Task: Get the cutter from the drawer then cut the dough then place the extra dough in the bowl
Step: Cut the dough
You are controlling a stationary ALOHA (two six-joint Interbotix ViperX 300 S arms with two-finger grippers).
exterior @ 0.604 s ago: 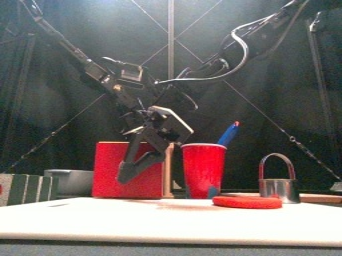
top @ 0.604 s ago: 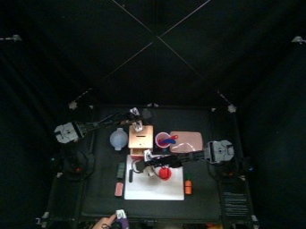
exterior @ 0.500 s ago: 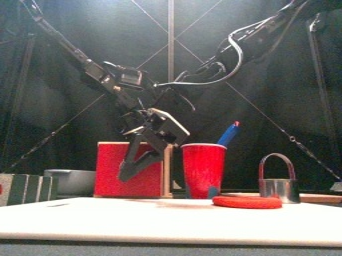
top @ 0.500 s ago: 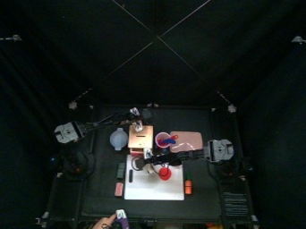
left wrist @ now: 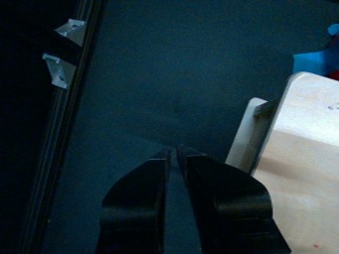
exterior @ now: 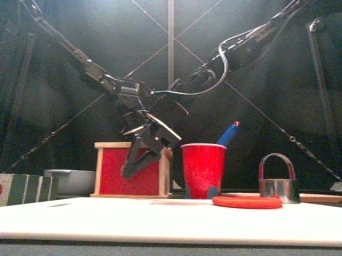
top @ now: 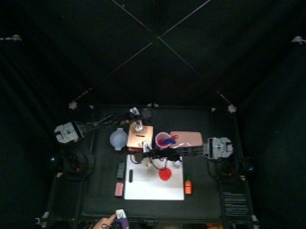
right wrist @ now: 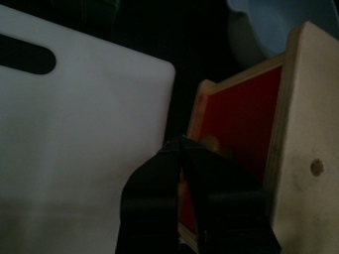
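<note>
Since the earlier frame the red drawer front (exterior: 115, 168) has gone back inside the frame of the wooden box (top: 141, 139). The right gripper (right wrist: 181, 145) has swung more upright and hangs just in front of that drawer front, its fingers clenched on nothing. The left gripper (left wrist: 175, 151), fingers also clenched and empty, seems to hang over bare desk off the box's back side, though the top view is too small to be sure. The cutter (exterior: 278, 180) stands upright on the white cutting board (exterior: 80, 215), well apart from the box and forward of it. It is just beside the dough (exterior: 249, 201), which lies uncut.

The likely trouble is overhead: both arms cross above the box, so a hasty retreat could knock them together or shove the box. The red cup (exterior: 203, 170) stands just beside the box, between it and the cutter, and a low sweep would tip it. The board straight in front of the box is bare, which looks the safest way out. The bowl (top: 117, 139) sits on the box's other side from the cup.
</note>
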